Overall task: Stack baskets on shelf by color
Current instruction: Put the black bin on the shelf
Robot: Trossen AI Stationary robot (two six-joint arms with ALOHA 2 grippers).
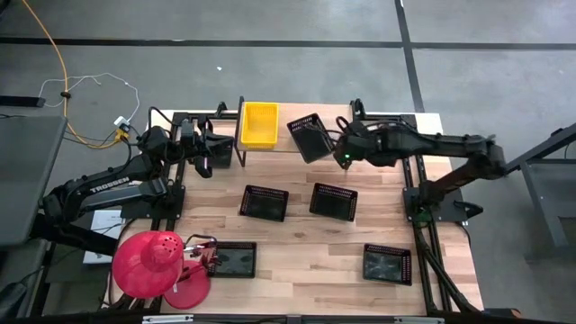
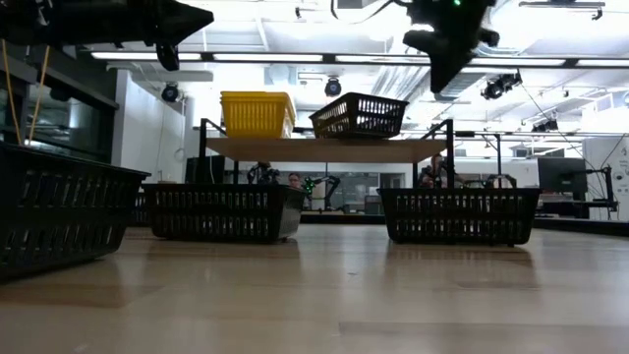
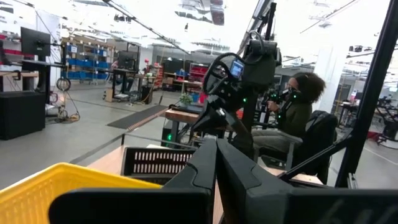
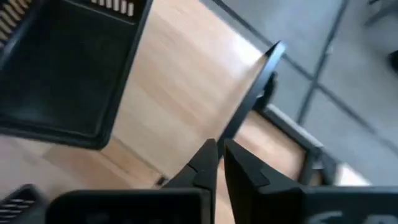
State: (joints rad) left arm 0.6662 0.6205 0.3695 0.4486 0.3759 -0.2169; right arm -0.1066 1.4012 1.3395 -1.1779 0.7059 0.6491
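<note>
Black basket (image 1: 307, 137) skewed on shelf (image 2: 324, 148) beside yellow basket (image 1: 258, 122), probably light, stiff, slick, best pinched at rim; right gripper (image 4: 216, 151) empty above, fingers together; left gripper (image 3: 216, 158) pinched closed near yellow.

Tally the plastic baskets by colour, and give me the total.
Yellow perforated plastic baskets: 1, on the light wood shelf
Black perforated plastic baskets: 6, one on the shelf, five on the wooden tabletop
Total: 7
</note>
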